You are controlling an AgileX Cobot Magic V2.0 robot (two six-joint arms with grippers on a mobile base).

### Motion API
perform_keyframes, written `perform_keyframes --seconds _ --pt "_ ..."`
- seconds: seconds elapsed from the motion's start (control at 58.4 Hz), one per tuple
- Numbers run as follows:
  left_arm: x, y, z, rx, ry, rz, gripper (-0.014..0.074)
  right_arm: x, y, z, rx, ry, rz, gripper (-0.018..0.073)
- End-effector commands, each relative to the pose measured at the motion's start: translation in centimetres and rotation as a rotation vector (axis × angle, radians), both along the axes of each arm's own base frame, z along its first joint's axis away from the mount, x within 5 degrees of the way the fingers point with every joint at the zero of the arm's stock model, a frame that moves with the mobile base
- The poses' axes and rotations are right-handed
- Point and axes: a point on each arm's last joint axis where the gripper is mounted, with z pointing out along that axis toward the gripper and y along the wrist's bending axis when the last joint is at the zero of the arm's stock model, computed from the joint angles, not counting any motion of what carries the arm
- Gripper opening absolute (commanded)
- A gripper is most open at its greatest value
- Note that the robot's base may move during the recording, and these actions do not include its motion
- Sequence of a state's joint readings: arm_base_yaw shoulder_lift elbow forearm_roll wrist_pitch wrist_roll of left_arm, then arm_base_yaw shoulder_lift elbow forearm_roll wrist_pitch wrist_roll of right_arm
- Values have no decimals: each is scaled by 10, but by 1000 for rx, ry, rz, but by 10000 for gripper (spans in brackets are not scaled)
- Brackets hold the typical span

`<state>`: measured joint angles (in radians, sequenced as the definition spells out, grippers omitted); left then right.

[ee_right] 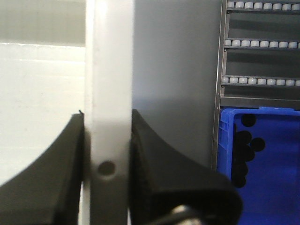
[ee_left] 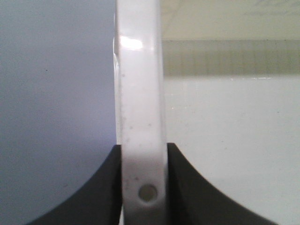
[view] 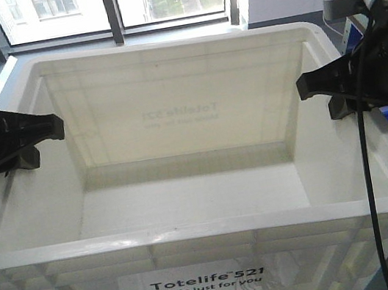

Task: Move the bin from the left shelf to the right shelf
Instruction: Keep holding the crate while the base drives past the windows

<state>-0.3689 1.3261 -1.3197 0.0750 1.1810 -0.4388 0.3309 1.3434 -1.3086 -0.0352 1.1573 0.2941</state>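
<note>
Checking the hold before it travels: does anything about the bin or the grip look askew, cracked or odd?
Nothing stands out. The bin looks level, empty and undamaged; the left gripper and right gripper each clamp squarely on a side rim.

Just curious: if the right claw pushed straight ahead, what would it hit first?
The right claw clamps the rim of the white bin, so that rim comes first; depth beyond is unclear.

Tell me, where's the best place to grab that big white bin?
By the rim atop its two side walls, one gripper from each side. The bin is too wide for one gripper, but the thin rim fits between fingers: the left gripper and right gripper clamp there.
</note>
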Motion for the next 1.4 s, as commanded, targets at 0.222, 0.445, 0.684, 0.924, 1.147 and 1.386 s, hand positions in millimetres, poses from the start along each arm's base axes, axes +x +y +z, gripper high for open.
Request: perform_keyframes --seconds 0.222,0.445,0.684,0.924,1.147,1.386 --pt "-4 0 26 -49 -153 -18 -6 -1 -6 22 -22 -143 13 0" --pt "-4 0 26 -49 -153 -18 -6 -1 -6 22 -22 -143 13 0" --pt "-4 0 26 -49 -153 -18 -6 -1 -6 22 -22 -143 13 0" --pt "-4 0 26 -49 -153 -18 -6 -1 -6 22 -22 -143 13 0" --pt "-4 0 26 -49 -153 -18 -6 -1 -6 22 -22 -143 13 0" --pt "-4 0 26 -49 -153 -18 -6 -1 -6 22 -22 -143 13 0"
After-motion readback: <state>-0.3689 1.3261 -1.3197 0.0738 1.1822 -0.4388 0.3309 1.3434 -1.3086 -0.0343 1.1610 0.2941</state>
